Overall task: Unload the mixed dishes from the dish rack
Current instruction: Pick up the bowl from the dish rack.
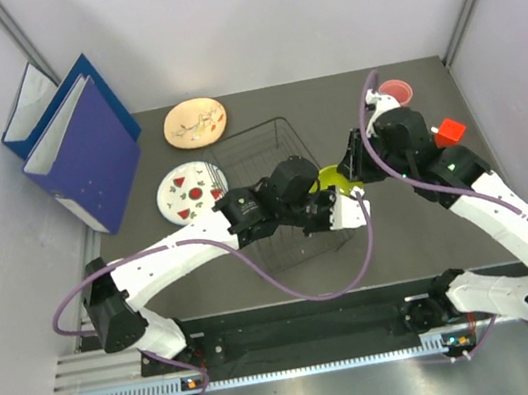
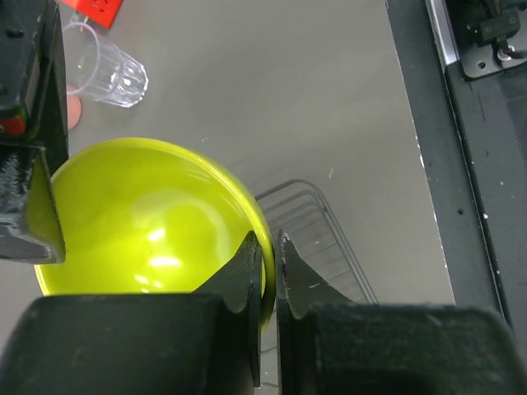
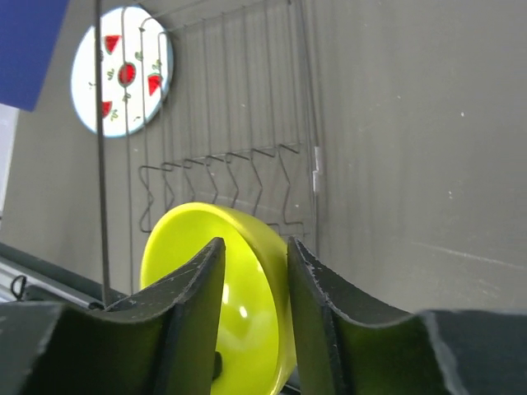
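L pincer (image 2: 268,244) clamped on lime-yellow bowl (image 2: 140,218) rim; R pincer (image 3: 254,243) straddles same rim, can't tell if clamped

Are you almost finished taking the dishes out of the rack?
Nearly. Done: the tan plate, fruit plate, a pink cup and the clear glass sit on the table outside the dish rack. In hand: the left gripper pinches the lime-yellow bowl by its rim, and the right gripper straddles its rim too. Left: set the bowl down; no other dish shows in the rack.
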### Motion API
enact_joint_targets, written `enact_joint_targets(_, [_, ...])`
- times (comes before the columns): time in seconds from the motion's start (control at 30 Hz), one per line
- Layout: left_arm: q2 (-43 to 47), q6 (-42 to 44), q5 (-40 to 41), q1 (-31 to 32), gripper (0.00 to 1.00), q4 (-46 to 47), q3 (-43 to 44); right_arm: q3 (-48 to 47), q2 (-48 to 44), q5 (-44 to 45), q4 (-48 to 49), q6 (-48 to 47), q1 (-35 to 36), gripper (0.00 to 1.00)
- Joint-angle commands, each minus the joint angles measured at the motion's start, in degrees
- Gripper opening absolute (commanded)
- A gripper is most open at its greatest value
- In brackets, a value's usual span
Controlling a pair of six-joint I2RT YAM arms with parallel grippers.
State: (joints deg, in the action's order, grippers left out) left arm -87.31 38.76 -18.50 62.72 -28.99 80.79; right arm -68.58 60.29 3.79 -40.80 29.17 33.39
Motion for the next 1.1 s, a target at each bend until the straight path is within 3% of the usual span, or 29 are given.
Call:
enact_joint_targets(0.0, [-0.14, 1.75, 0.3, 0.12, 0.0, 3.07, 3.05, 0.2, 0.79, 2.26, -1.82, -0.87, 2.91, 0.35])
enact_joint_targets(0.27, [0.91, 1.75, 1.1, -0.05, 0.0, 3.16, 2.0, 0.99, 2.55, 4.64, -3.76, -2.18, 3.97, 0.34])
enact_joint_targets(0.37, [1.35, 1.67, 1.54, 0.04, 0.0, 2.63, 2.35, 1.95, 3.43, 5.7, -3.5, -2.45, 4.41, 0.21])
enact_joint_targets(0.47, [2.23, 1.58, 1.71, -0.05, 0.0, 2.89, 2.18, 2.83, 3.69, 6.84, -2.8, -2.28, 4.49, 0.0])
enact_joint_targets(0.7, [3.72, 0.26, 7.07, -0.05, 0.02, 6.57, -0.01, 2.4, 2.2, 11.4, -1.48, -1.13, 4.41, 0.0])
enact_joint_targets(0.77, [5.21, -0.26, 9.0, 0.04, 0.13, 9.03, -1.42, 1.69, 1.67, 12.72, -1.48, -0.87, 4.41, 0.0])
enact_joint_targets(0.8, [5.83, -1.14, 11.36, 0.04, 0.35, 12.09, -2.91, 0.82, 1.5, 14.12, -1.39, -0.61, 4.41, 0.0])
enact_joint_targets(0.87, [7.49, -1.93, 13.66, 0.03, 0.58, 14.65, -4.24, -1.28, 1.58, 15.1, -1.57, -0.6, 4.23, 0.0])
enact_joint_targets(0.9, [7.94, -2.72, 15.15, 0.04, 0.99, 16.06, -5.29, -2.08, 1.84, 15.71, -1.74, -0.52, 3.71, 0.0])
enact_joint_targets(1.07, [9.78, -7.2, 26.31, -0.84, 0.99, 22.48, -6.0, -10.15, 5.17, 16.42, -2.1, -1.04, 0.72, 0.0])
